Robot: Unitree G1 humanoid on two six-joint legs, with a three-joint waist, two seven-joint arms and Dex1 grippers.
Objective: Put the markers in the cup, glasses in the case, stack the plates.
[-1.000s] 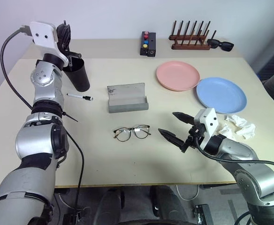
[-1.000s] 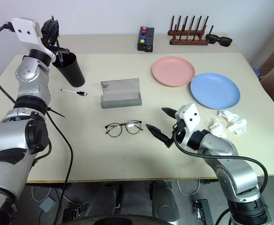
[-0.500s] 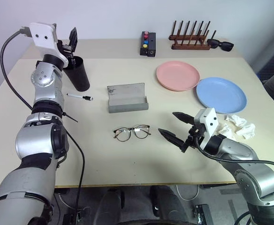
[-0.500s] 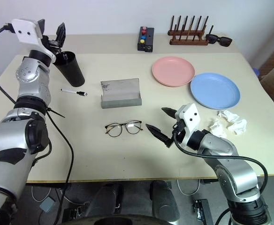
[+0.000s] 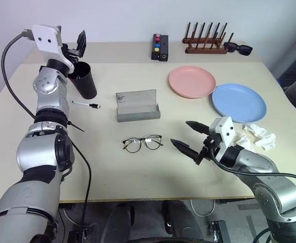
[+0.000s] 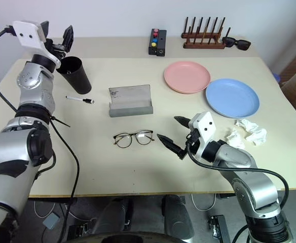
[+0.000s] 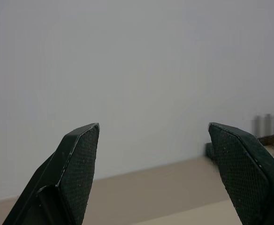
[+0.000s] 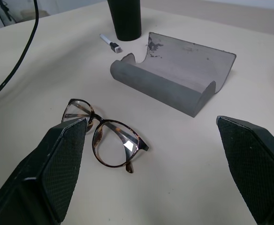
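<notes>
left eye view, case (image 5: pixel 137 105) open and empty, left tool (image 5: pixel 73 44) spread above cup (image 5: pixel 83 78), right tool (image 5: pixel 187 136) spread

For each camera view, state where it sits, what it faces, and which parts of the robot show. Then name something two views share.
Left and right eye views: head-mounted, looking down over the table; both arms show, left gripper above the cup.
Left wrist view: faces the wall; its two open fingers rise in front.
Right wrist view: faces the glasses and open case; its spread fingers frame them.
Shared: the right wrist and eye views both show the glasses, case, cup and white marker.
</notes>
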